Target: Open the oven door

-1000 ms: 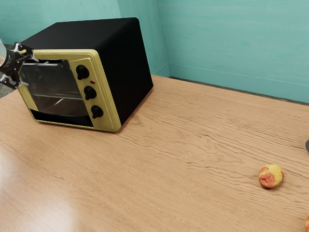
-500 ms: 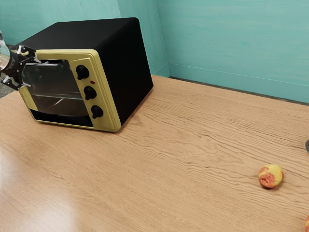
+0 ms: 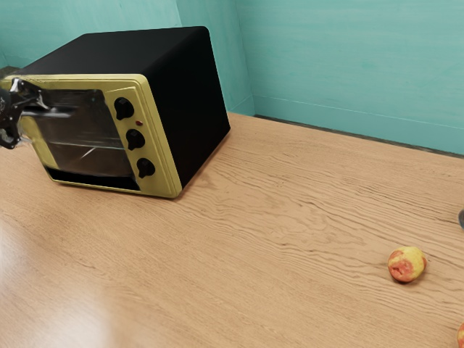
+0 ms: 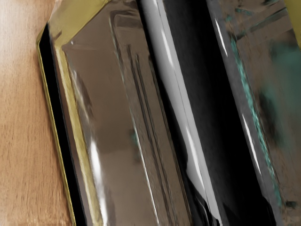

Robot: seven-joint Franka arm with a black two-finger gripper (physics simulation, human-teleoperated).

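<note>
At the exterior view's left, the gripper (image 3: 25,112) is at the far end of the oven door's handle (image 3: 51,112), against or very near it. Whether it holds the handle cannot be told. The oven (image 3: 159,76) has a black body and a yellow front. Its glass door (image 3: 83,138) leans out a little at the top, with a dark band above the handle. In the wrist view, the long shiny handle (image 4: 176,89) crosses close under the hand, in front of the door's reflective glass (image 4: 108,108).
Three black knobs (image 3: 135,138) line the oven's front beside the door. The wooden table (image 3: 254,217) extends toward the exterior view's right, where a red-yellow fruit (image 3: 407,264) lies. Another reddish object (image 3: 461,338) is cut off at the corner.
My hand first moved slightly toward the exterior view's right and down, then left and lower. The handle has come down and outward with it, and the door's top has tipped away from the oven frame.
</note>
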